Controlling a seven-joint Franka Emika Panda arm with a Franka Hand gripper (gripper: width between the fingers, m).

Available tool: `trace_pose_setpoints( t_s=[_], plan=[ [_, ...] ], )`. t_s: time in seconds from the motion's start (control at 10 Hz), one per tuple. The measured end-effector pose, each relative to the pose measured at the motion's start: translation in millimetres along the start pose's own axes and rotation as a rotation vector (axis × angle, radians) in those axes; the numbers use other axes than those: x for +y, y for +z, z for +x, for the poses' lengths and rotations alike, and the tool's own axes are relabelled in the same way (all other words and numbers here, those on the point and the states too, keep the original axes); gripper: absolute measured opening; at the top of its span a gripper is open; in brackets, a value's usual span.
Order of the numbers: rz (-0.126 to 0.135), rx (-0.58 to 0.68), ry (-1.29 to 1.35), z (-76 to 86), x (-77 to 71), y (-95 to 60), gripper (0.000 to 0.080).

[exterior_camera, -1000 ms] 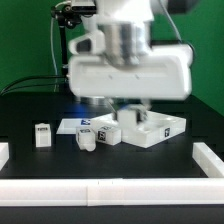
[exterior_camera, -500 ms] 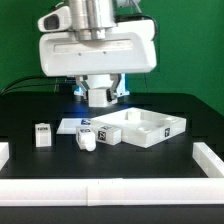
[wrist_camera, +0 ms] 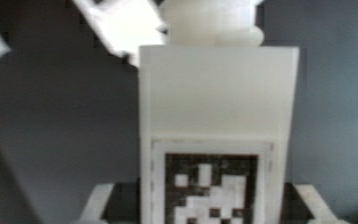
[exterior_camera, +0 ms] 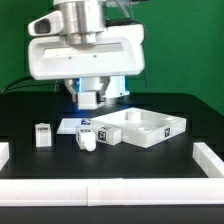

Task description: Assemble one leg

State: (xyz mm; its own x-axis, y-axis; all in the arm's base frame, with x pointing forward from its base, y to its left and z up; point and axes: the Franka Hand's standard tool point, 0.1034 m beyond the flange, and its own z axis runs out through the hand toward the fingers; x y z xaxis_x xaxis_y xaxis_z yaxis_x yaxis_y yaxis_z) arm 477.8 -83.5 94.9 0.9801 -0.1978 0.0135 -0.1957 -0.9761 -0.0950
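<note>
My gripper (exterior_camera: 93,99) is raised above the table behind the parts and is shut on a leg (exterior_camera: 92,97), a stubby white post. In the wrist view the held leg (wrist_camera: 217,100) fills the middle, its tag sticker between the fingers (wrist_camera: 108,200) and its round peg end pointing away; the gripper (wrist_camera: 208,205) grips it from both sides. Two more legs (exterior_camera: 42,135) (exterior_camera: 87,140) sit on the black table, and a third (exterior_camera: 105,132) rests against the large flat white piece with corner sockets (exterior_camera: 150,128).
The marker board (exterior_camera: 70,125) lies flat behind the loose legs. Low white rails edge the table at the front (exterior_camera: 110,190), the exterior view's right (exterior_camera: 210,158) and its left (exterior_camera: 4,152). A green backdrop stands behind.
The arm has risen from just over the flat white piece and moved toward the exterior view's left, carrying the leg with it. The parts on the table have not moved.
</note>
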Motion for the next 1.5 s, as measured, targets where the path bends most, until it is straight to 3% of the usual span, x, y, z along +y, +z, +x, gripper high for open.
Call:
trace_pose_setpoints(
  t_s=[0.1, 0.2, 0.3, 0.7, 0.8, 1.0, 1.2, 1.3, 1.5],
  plan=[
    [-0.005, -0.020, -0.058, -17.5, 32.2, 5.7, 0.0285],
    [-0.031, 0.000, -0.125, -26.4, 57.4, 10.8, 0.0285],
    [-0.068, 0.043, -0.144, -33.9, 72.6, 14.4, 0.0285],
    [-0.064, 0.040, -0.132, -35.7, 73.4, 15.1, 0.0285],
    [-0.066, 0.034, -0.177, -38.1, 80.2, 16.9, 0.0285],
    [-0.078, 0.006, -0.215, -53.6, 123.9, 24.2, 0.0285],
    [-0.091, -0.022, -0.216, -71.8, 154.2, 39.1, 0.0285],
    [-0.114, -0.026, -0.220, -80.6, 155.4, 52.0, 0.0285],
    [-0.121, -0.047, -0.215, -85.4, 161.8, 65.1, 0.0285]
  ],
)
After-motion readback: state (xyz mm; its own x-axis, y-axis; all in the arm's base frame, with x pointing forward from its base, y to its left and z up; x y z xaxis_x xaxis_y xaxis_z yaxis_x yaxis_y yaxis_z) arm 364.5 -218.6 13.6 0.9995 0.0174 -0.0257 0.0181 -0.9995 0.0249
